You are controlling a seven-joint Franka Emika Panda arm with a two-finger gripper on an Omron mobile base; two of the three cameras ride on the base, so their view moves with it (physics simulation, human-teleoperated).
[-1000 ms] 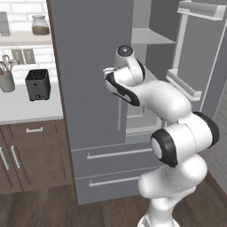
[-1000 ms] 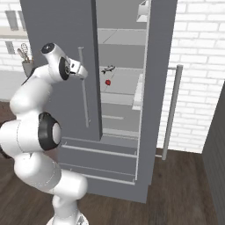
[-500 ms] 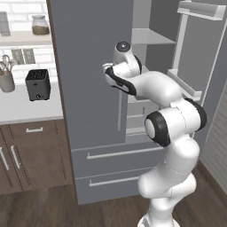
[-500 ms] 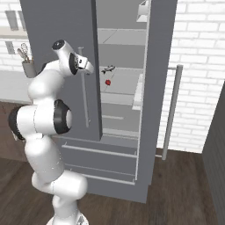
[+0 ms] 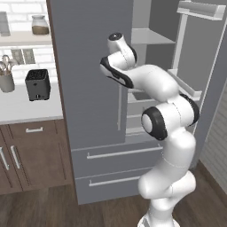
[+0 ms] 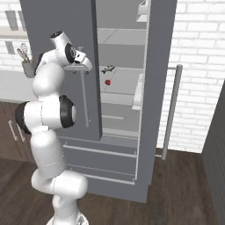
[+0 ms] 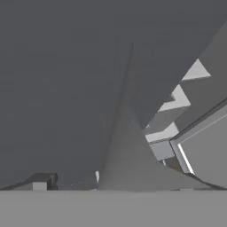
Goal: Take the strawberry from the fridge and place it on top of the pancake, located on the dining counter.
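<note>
room: kitchen, white brick wall, dark wood floor, brown wooden cabinets [image 5: 26, 153] under a white counter [image 5: 22, 104] on the left.
fridge [image 5: 88, 66]: grey French-door, left door closed, right door swung open, shelves exposed, two drawers below.
my arm: raised in front of the closed left door, hand up near its bar handle [image 6: 83, 96].
gripper [image 6: 86, 64]: fingers spread fully wide, holding nothing, close to the door face.
strawberry [image 6: 107, 82]: on a middle shelf inside the open right half, right of my hand, apart from it.
</note>
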